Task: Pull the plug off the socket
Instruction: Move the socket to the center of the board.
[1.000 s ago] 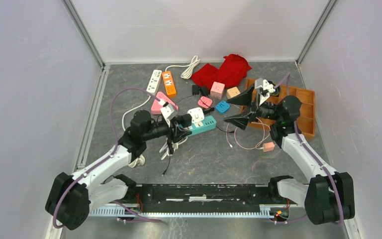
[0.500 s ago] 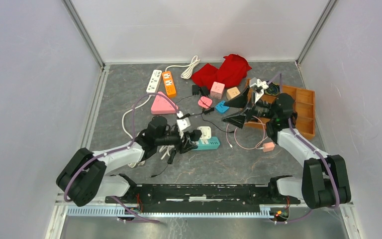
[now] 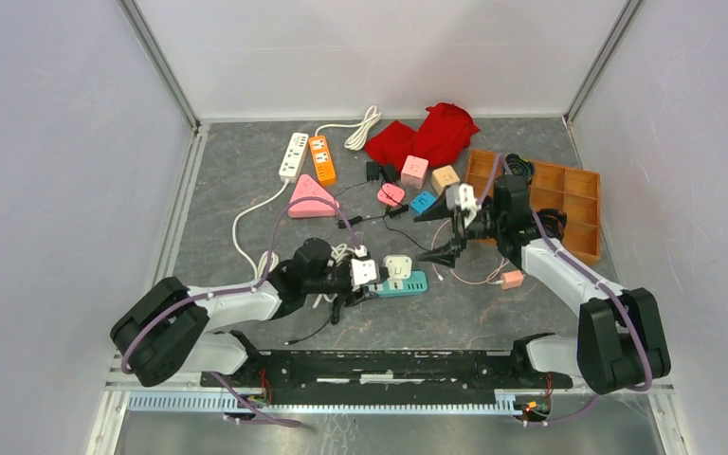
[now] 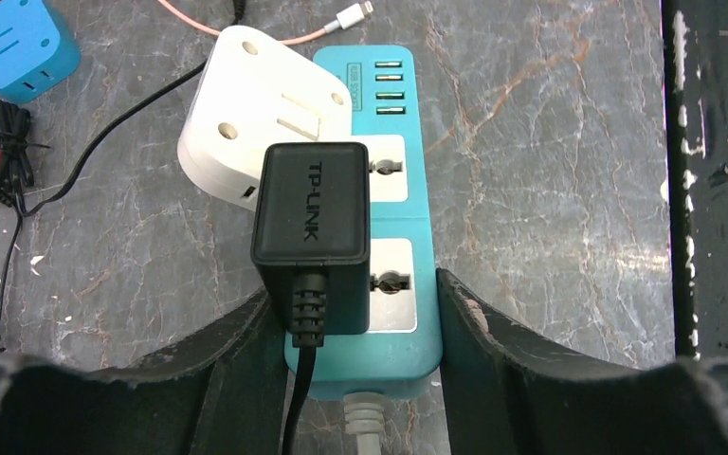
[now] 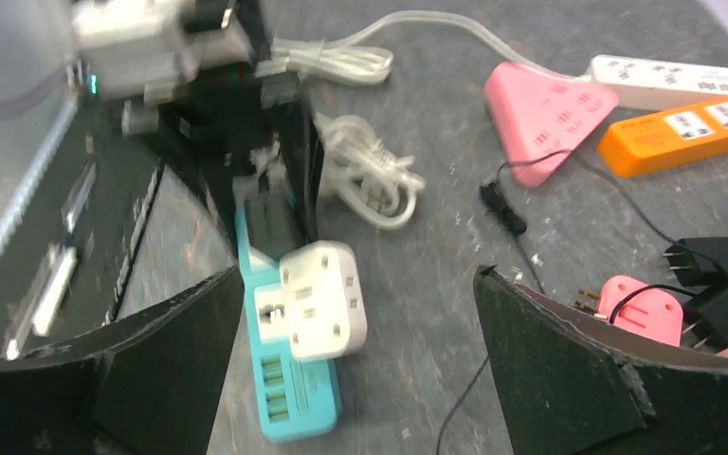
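Two arms are working at one socket strip, and by my reading the bracing step is in hand, with the pull itself not yet begun. At the left of the overhead view, the left claw is lying low on the worktop and pinching the cord end of the teal power strip. It is standing partly open, its fingers pressing against the strip's two long sides, so it is gripping the strip and not a plug.

Just right of that claw, in the lower middle of the overhead view, the strip is lying flat with two plugs sitting in it. A black adapter is sitting nearest the claw, its cable running back between the fingers. A white adapter is sitting beyond it, beside the USB ports.

Further right, the right claw is hovering with its fingers spread wide, gripping and touching nothing. In its own view the white adapter is showing low between the fingers, well apart from them. Which plug is meant I cannot tell, though the white one is nearer.

The next move is calling for the right claw to drop over a plug, close on its sides and draw straight up while the left is holding the strip down.
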### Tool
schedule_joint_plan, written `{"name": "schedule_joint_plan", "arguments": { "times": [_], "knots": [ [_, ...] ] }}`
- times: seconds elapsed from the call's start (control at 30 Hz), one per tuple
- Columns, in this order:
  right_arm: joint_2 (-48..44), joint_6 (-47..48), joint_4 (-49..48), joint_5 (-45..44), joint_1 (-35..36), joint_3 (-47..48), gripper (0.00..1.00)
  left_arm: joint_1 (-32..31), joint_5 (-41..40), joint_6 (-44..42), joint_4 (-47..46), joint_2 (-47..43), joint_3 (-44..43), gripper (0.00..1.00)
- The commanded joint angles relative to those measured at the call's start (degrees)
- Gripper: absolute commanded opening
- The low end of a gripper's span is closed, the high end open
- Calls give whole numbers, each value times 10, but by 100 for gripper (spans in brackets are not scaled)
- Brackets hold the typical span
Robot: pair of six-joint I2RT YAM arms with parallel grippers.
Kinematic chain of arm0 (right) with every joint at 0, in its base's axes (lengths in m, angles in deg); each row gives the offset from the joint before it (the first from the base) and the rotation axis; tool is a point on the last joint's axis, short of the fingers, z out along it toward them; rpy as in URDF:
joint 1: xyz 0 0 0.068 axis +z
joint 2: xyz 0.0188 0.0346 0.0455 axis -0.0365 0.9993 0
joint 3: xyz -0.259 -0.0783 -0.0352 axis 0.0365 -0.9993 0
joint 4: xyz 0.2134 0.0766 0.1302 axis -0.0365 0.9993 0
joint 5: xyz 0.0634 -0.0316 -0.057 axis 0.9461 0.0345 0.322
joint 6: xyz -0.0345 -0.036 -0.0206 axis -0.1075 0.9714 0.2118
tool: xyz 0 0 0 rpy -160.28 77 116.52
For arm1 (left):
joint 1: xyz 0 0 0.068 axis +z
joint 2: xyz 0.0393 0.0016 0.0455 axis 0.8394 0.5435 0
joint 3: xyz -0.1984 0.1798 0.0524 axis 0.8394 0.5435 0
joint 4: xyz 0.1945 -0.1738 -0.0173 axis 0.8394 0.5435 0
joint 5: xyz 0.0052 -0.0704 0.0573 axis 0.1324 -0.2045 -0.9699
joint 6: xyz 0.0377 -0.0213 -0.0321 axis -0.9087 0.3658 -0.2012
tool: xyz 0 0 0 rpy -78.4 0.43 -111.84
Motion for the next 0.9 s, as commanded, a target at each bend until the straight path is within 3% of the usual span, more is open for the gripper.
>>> {"name": "schedule_joint_plan", "arguments": {
  "times": [0.0, 0.13, 0.17, 0.27, 0.53, 0.67, 0.77, 0.87],
  "knots": [
    [17, 519, 376, 70, 3, 54, 98, -17, -31, -82, -4, -16, 21, 2],
    [115, 984, 804, 73, 4, 145, 98, -40, -52, -112, -9, -30, 32, 2],
    [147, 1047, 880, 70, 5, 178, 98, -44, -55, -117, -9, -32, 33, 2],
    [198, 991, 886, 63, 7, 208, 98, -57, -74, -125, -8, -34, 33, 2],
    [195, 949, 885, 48, 39, 235, 98, -73, -100, -129, 1, -33, 35, 2],
    [212, 879, 883, 34, 46, 273, 98, -77, -101, -129, 2, -35, 35, 2],
    [219, 765, 834, 5, 55, 302, 98, -79, -105, -128, 2, -36, 36, 2],
    [180, 612, 688, -25, 63, 266, 97, -81, -109, -128, 2, -39, 37, 2]
  ]
}}
